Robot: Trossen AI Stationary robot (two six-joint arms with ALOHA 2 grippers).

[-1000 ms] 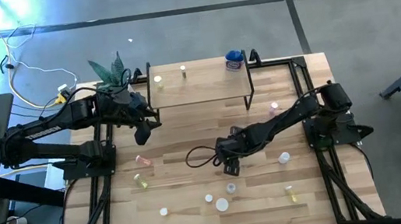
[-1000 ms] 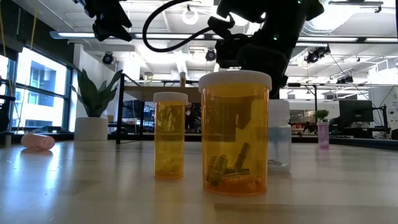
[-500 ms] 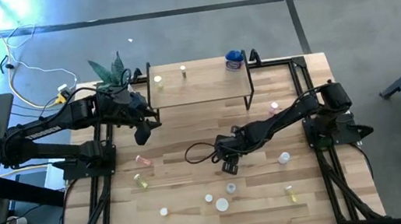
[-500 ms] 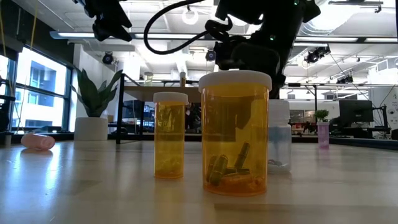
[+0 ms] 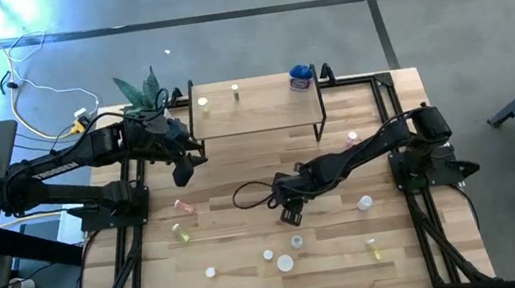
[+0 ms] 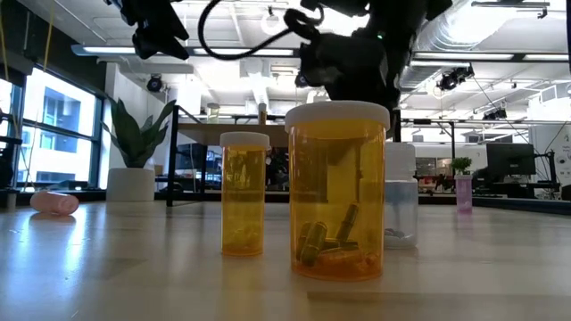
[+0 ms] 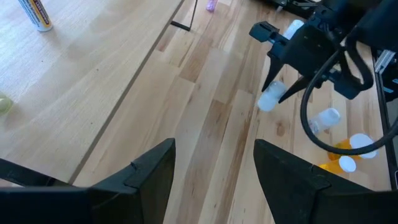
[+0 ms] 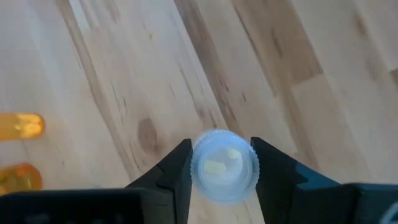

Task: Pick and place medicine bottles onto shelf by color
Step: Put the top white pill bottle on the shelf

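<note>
Far left of the high view, left hand [image 5: 182, 171] hangs above the tabletop [image 5: 243, 181] near the shelf's left leg, fingers half open, holding nothing; the potted plant [image 5: 142, 91] sits behind it. Pink bottle [image 5: 182, 205] lies on its side and a yellow one [image 5: 183, 235] lies close by, both nearer the left edge. Shelf [image 5: 257, 104] at the back already carries a small white-capped bottle [image 5: 202, 102], a thin vial [image 5: 235, 92] and the blue bottle [image 5: 301, 77] at its right end. Centre: right hand [image 5: 291, 212] reaches out over mid-tabletop, fingers closed on a small clear bottle with white cap [image 8: 224, 165]; the wrist view shows a finger pressed on each side of the cap, bottle apparently clear of the wood. From the left wrist it hangs tilted [image 7: 272, 98] under that hand. Judged light, rigid plastic, smooth and round, so liable to swivel or slip; a hold lower on the body would seem steadier than the cap rim. More white-capped bottles [image 5: 297, 242] remain just beyond; orange bottles [image 6: 337, 190] stand closest in the low view. Right side: white bottle [image 5: 365, 204], yellow [image 5: 373, 246], pink [image 5: 351, 136].
</note>
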